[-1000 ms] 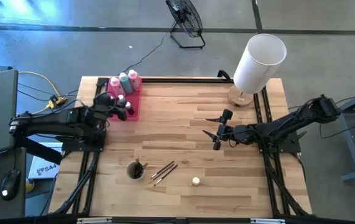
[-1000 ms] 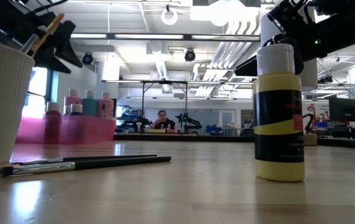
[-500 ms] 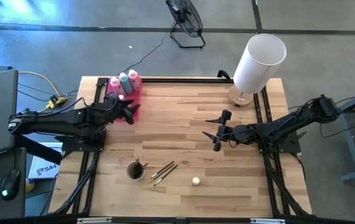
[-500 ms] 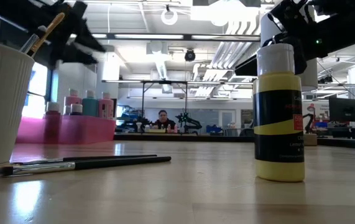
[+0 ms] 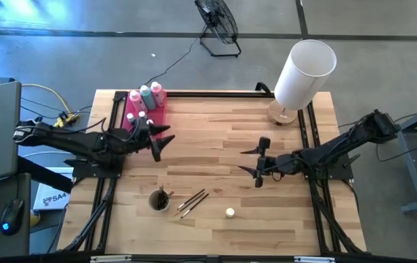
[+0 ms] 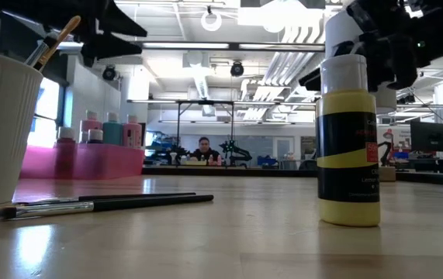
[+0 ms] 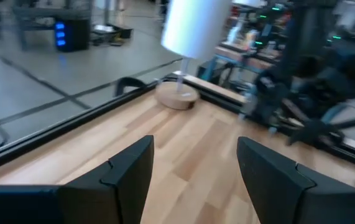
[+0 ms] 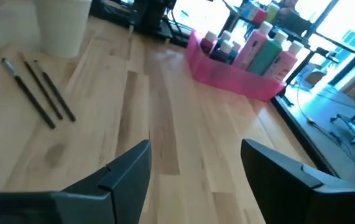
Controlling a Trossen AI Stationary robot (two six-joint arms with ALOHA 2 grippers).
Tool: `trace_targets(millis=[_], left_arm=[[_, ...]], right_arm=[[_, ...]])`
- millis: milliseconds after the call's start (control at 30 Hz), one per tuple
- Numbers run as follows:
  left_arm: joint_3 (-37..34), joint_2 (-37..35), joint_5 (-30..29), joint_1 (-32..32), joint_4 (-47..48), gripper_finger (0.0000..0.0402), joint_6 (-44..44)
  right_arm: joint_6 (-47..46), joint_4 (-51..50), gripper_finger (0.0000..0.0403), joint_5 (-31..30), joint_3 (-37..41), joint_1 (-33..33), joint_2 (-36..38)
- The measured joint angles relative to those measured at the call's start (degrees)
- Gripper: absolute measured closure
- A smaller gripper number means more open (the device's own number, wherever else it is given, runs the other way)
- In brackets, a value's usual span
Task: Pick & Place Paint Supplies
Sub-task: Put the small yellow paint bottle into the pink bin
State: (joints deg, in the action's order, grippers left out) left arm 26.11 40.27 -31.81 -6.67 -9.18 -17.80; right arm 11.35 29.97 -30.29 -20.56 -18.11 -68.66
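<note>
The pink tray point(image 5: 144, 111) at the far left holds two pink and one teal squeeze bottle point(image 5: 145, 95) plus small capped pots point(image 8: 222, 46). A yellow bottle with a white cap point(image 5: 230, 212) stands near the near edge, large in the low view point(image 6: 349, 147). Dark-handled brushes point(image 5: 192, 202) lie on the wood beside a white ribbed cup point(image 5: 159, 199) with more brushes in it. My left gripper point(image 5: 161, 141) is open above the table just right of the tray. My right gripper point(image 5: 252, 161) is open in mid-table, pointing left.
A big white cylinder lampshade on a round wooden base point(image 5: 303, 73) stands at the far right corner. Black rails run along the table's edges. Bare wood point(image 5: 208, 139) lies between the two grippers. A person sits far off in the room behind point(image 6: 202, 147).
My left gripper has moved off the pink tray toward the table's right and slightly toward the near edge, its arm stretching out. My right gripper has shifted a little toward the near edge. The supplies have stayed in place.
</note>
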Motion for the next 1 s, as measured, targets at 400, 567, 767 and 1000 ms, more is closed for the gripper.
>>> trace_targets(millis=[400,567,767,1000], left_arm=[[0.0,0.0,-1.2,-6.5,0.7,0.0271,6.0],[0.0,0.0,0.1,-6.5,3.2,0.0301,6.0],[0.0,0.0,-0.2,-6.5,3.6,0.0306,7.4],[-0.1,-0.2,-3.8,-6.5,2.3,0.0306,15.1]], right_arm=[[-8.1,-4.2,0.0281,-4.3,0.0,-0.1,0.0],[-8.8,-2.8,0.0334,-4.3,0.0,2.2,0.0],[-6.6,0.4,0.037,-4.3,0.0,4.7,0.0],[-16.7,-2.1,0.0398,0.9,0.0,7.3,0.0]])
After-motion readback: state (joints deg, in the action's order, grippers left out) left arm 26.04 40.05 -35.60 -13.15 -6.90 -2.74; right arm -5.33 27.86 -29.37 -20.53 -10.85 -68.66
